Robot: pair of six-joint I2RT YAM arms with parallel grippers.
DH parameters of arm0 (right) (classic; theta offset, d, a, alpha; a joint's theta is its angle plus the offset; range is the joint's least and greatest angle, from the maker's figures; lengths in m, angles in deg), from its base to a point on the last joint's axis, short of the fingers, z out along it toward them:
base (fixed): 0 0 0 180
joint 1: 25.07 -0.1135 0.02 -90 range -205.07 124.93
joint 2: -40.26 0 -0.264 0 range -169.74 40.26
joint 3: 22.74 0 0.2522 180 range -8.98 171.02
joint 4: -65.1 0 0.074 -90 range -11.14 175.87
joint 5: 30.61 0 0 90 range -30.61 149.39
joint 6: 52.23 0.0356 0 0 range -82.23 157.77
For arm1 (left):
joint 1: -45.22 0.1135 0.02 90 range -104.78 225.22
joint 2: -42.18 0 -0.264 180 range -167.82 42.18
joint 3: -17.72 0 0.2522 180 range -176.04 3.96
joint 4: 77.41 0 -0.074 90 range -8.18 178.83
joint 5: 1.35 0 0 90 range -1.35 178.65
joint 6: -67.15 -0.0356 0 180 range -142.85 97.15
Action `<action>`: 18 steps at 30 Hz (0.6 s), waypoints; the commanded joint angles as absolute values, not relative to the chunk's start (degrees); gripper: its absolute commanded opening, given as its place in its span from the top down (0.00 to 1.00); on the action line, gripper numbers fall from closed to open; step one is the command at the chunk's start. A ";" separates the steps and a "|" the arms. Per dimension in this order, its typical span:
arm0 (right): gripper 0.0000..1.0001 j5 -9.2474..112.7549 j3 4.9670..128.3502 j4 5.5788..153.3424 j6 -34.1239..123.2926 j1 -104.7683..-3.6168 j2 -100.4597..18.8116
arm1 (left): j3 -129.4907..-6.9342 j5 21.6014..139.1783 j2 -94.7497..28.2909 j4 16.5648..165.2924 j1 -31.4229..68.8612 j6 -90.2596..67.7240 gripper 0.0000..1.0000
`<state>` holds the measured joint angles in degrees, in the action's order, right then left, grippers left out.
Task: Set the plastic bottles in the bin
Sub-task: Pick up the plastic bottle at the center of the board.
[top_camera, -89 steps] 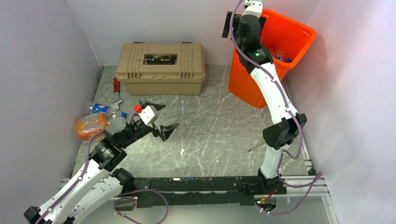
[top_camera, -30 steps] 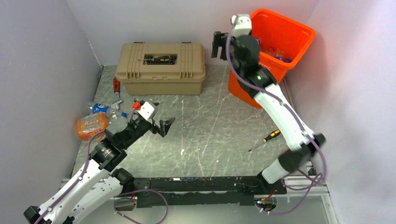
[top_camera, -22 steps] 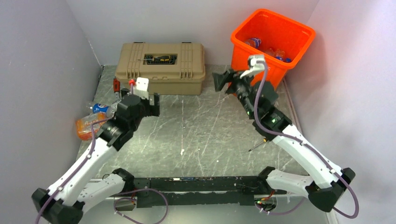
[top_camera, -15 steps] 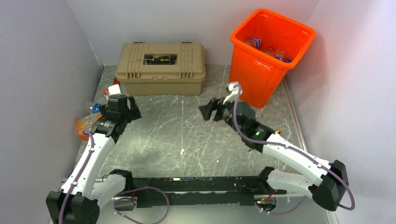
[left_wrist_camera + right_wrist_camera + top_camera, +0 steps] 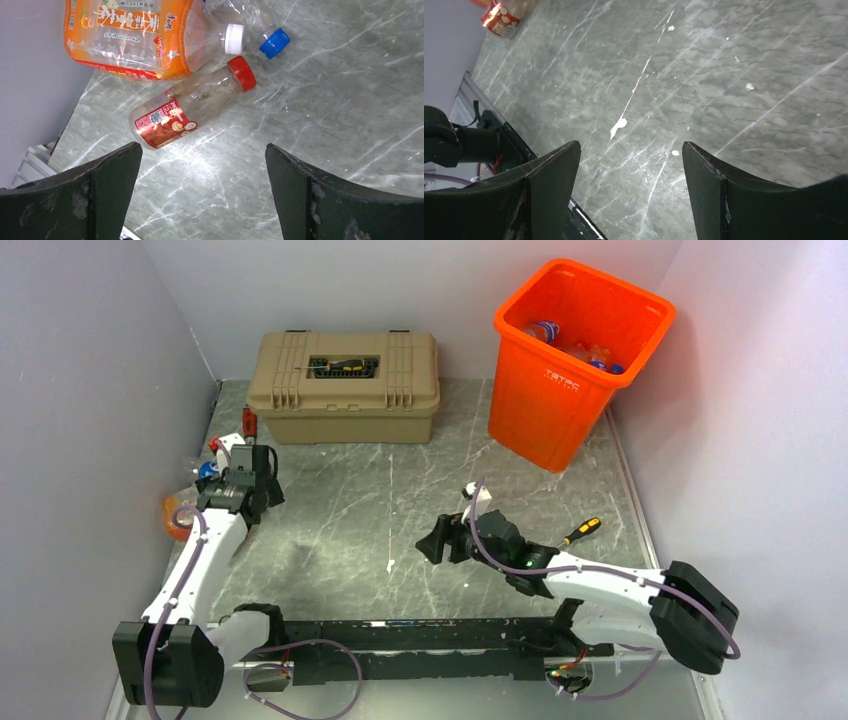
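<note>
Bottles (image 5: 180, 517) lie by the left wall (image 5: 30, 75), three: one fat orange-wrapped bottle (image 5: 135, 35), one smooth clear red-capped bottle (image 5: 195, 107), one blue-capped bottle (image 5: 274, 43). Left gripper (image 5: 202, 152) hangs over them, jaws wide apart. Right gripper (image 5: 630, 147), jaws apart, holds nothing. Square orange bin (image 5: 545, 415) stands far right.

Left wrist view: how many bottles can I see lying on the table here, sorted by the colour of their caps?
White cap: 1, the orange-wrapped bottle
Red cap: 1, the red-labelled bottle
Blue cap: 1, the clear bottle
Total: 3
</note>
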<state>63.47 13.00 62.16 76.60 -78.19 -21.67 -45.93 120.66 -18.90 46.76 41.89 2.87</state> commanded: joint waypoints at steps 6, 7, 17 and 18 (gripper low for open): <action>0.22 62.82 19.23 57.51 74.76 -82.33 -23.83 | -42.66 113.10 -24.56 56.77 52.27 -4.62 0.00; 0.22 62.90 19.12 57.51 74.75 -82.51 -23.49 | -42.97 110.90 -26.52 56.48 54.27 -3.71 0.01; 0.21 66.33 16.60 61.63 71.96 -83.07 -15.63 | -44.93 107.62 -39.66 58.66 59.62 -4.43 0.01; 0.21 66.27 16.72 61.75 71.80 -83.07 -15.56 | -45.32 107.45 -40.44 59.01 59.62 -4.90 0.00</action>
